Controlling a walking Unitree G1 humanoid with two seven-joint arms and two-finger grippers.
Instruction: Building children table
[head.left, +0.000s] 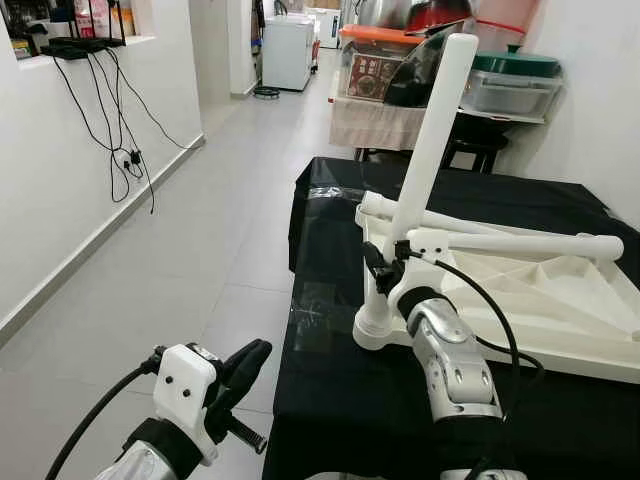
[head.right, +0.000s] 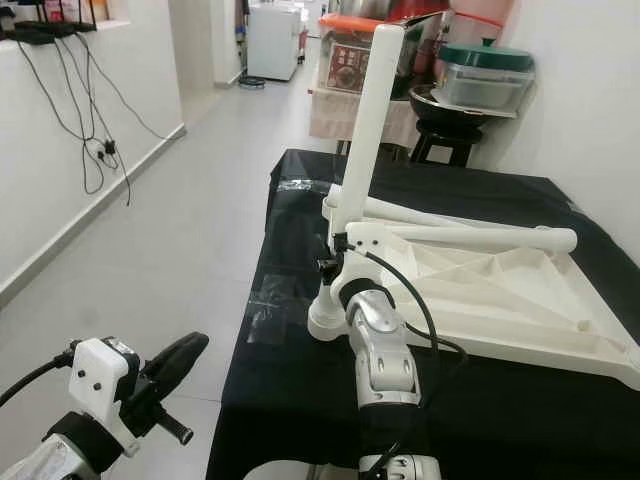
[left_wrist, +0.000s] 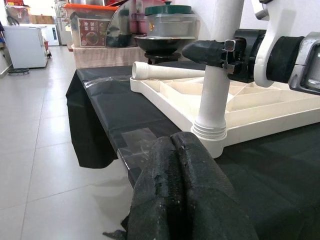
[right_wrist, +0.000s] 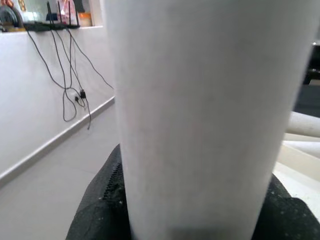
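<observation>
At frame centre-right, the tabletop (head.left: 520, 300) lies on the cloth-covered table (head.left: 330, 400); a leg (head.left: 425, 160) stands at its near-left corner, another leg (head.left: 515, 243) lies across it.

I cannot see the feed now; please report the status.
Right claw shut on upright white plastic table leg, seated in corner socket of upturned white plastic tabletop. Left claw shut, idle beside black-covered table. Two loose white legs on tabletop.

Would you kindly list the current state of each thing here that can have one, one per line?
Upright table leg: standing in the corner socket of the tabletop, tilted slightly, gripped low down.
Tabletop: upside down on the black-covered table.
Loose legs: lying flat across the tabletop, not fitted.
Right gripper: shut on the upright table leg.
Left gripper: shut, empty, off the table's edge.
</observation>
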